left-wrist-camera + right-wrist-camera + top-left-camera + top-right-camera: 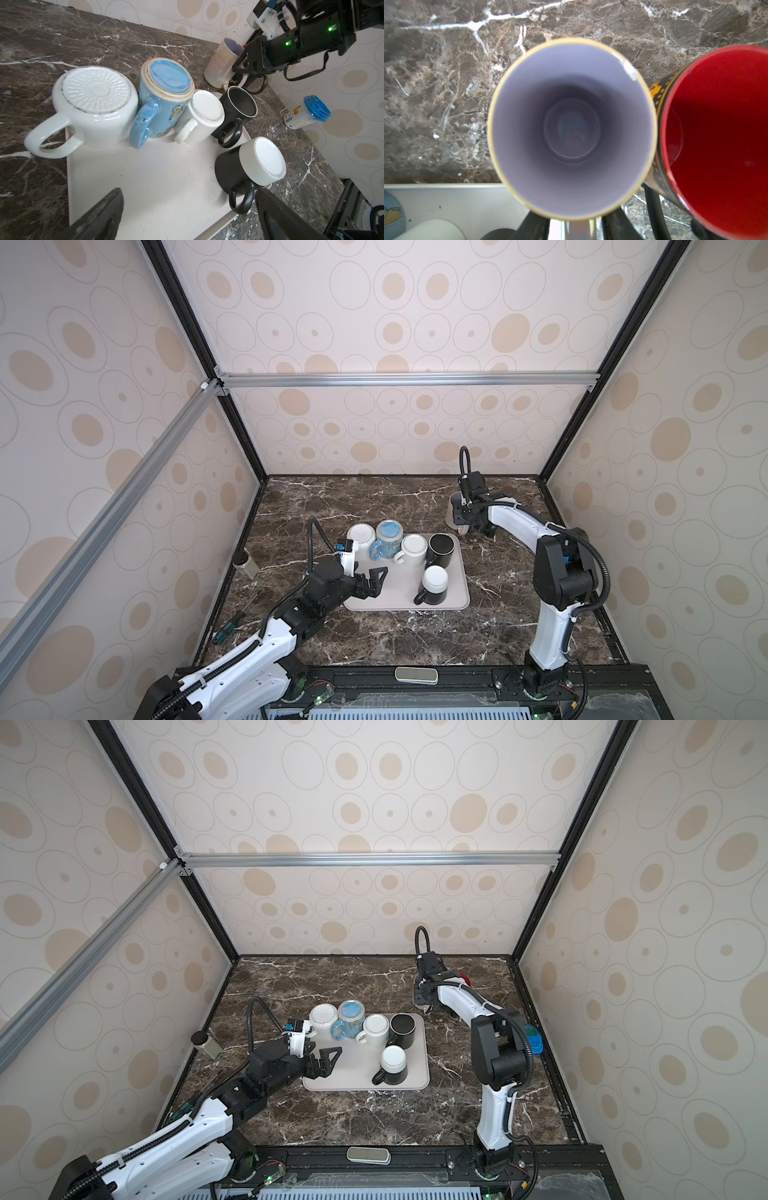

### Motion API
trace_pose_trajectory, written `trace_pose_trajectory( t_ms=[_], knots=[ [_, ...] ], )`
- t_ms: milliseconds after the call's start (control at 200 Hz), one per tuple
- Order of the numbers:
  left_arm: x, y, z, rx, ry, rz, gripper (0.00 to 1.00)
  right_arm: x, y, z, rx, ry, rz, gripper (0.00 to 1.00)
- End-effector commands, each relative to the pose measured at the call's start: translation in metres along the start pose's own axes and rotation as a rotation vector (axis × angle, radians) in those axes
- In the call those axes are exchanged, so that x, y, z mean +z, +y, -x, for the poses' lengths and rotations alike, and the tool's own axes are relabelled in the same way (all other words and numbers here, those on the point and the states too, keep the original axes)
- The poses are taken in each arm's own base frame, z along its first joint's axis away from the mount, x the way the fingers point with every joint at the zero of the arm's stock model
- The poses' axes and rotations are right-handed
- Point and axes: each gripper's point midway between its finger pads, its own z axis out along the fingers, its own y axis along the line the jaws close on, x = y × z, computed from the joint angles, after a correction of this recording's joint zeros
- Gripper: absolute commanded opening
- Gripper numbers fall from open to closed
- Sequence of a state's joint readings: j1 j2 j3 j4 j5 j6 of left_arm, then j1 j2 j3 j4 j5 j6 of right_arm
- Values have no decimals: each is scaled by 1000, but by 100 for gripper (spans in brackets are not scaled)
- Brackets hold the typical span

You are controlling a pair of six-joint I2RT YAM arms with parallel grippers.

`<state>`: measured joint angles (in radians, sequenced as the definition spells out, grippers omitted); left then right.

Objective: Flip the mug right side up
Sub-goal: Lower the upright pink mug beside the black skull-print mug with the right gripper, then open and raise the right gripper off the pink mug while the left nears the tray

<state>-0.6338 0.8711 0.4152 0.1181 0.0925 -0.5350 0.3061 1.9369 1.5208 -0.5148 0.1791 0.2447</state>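
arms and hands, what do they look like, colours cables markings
The left arm and right arm have white shells, black joints and ribbed black cable hoses. The left hand and right hand are black with triangular fingers. Green lights show on the right wrist.

Left gripper (190,190) hangs wide open over the tray (145,162). Bottoms-up there: big white mug (93,108), blue butterfly mug (166,91), small white mug (203,116), black mug with white base (255,164). The plain black mug (239,112) stands rim-up; beyond the tray, so does a pearly mug (222,62).
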Motion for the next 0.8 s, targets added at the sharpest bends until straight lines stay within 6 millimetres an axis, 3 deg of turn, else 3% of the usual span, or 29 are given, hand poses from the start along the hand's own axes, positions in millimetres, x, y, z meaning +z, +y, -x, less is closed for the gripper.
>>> trace_pose_trajectory(
  t_ms=[0,175,335,570,685,795],
  knots=[
    [-2,3,2,-5,-12,12,100,-22,-1,13,12,-48,15,47],
    [-2,5,1,5,-7,24,100,-38,-3,17,14,-72,15,52],
    [-1,7,-1,14,-1,36,100,-67,-4,27,18,-135,26,53],
    [-2,14,-2,23,-3,69,100,-144,12,35,-14,-288,74,54],
    [-1,19,0,28,-11,100,99,-183,29,24,-67,-361,93,54],
    [-5,34,11,54,-27,207,98,-205,47,4,-111,-391,127,54]
  ],
)
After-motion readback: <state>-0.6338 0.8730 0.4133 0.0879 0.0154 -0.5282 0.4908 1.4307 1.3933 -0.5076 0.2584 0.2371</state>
